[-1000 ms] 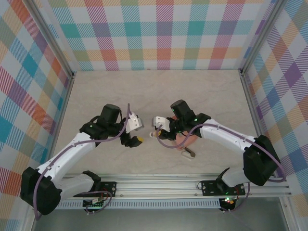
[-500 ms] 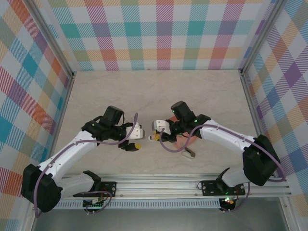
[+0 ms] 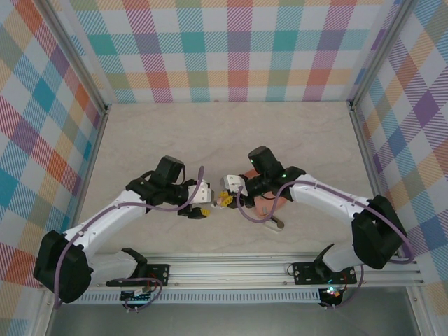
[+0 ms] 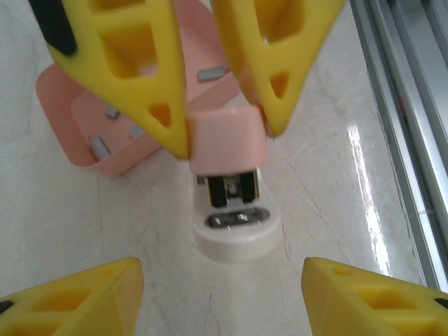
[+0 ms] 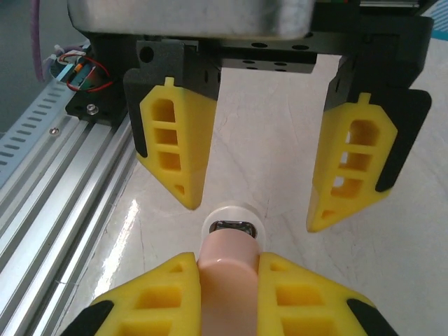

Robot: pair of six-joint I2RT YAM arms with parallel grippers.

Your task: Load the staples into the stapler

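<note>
The stapler (image 4: 227,136) has a pink top and a white round-nosed base with a metal anvil (image 4: 238,220). It is held up above the table, nose towards my left arm. My right gripper (image 5: 227,264) is shut on the pink top from both sides. My left gripper (image 4: 222,297) is open; its fingertips (image 5: 183,178) stand either side of the white nose, a little short of it, touching nothing. Behind the stapler sits the salmon-pink tray (image 4: 59,94), with several small grey staples (image 4: 98,145) lying in it. From above, the left gripper (image 3: 208,204) and right gripper (image 3: 225,201) face each other tip to tip.
A small grey-white block (image 3: 274,224) lies on the table near the tray (image 3: 271,204). The aluminium rail (image 3: 231,269) runs along the near edge, close behind both grippers. Checked walls enclose the table on three sides, with open marble surface beyond the arms.
My left gripper has moved right, up to the stapler's nose, and its jaws have narrowed somewhat. My right gripper keeps its hold on the stapler in the same place.
</note>
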